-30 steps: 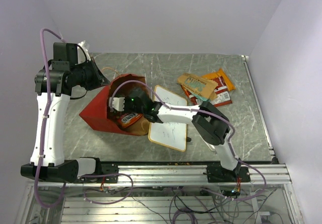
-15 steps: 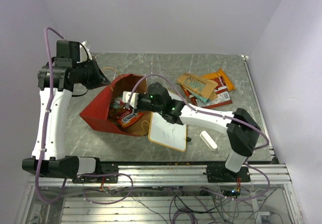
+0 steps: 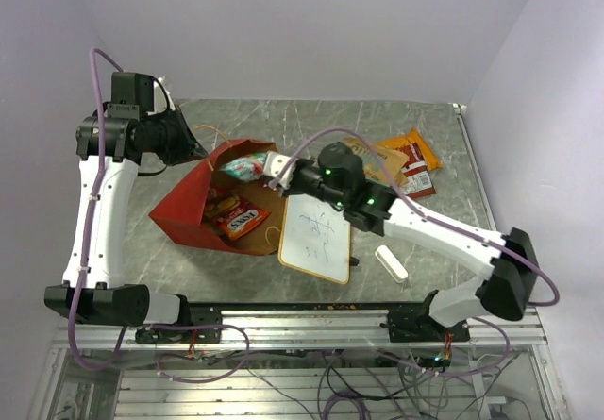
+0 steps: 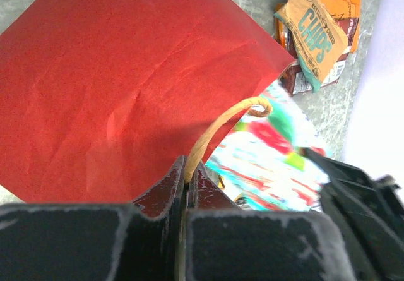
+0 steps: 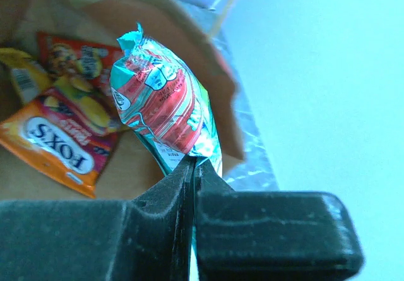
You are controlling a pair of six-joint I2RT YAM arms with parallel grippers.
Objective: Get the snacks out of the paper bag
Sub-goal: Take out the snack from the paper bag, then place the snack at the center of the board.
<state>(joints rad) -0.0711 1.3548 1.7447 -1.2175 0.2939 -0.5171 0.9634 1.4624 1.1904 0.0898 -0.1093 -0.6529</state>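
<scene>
Left claw (image 4: 185, 175) is pinched together on the string handle (image 4: 218, 126) of the paper bag (image 3: 184, 208), at the counter's (image 3: 283, 118) 9 o'clock. Right claw (image 5: 193, 167) is clamped on a teal-and-red packet (image 3: 243, 165) over the bag's mouth, with an orange packet (image 3: 243, 220) inside. A whiteboard (image 3: 316, 236) lies between the bag and the loose snacks (image 3: 387, 160) at 2 o'clock, and an eraser (image 3: 391, 262) sits at 5.

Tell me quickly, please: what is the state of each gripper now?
Left gripper: closed on the string handle of the paper bag.
Right gripper: closed on a teal and red snack packet.
</scene>
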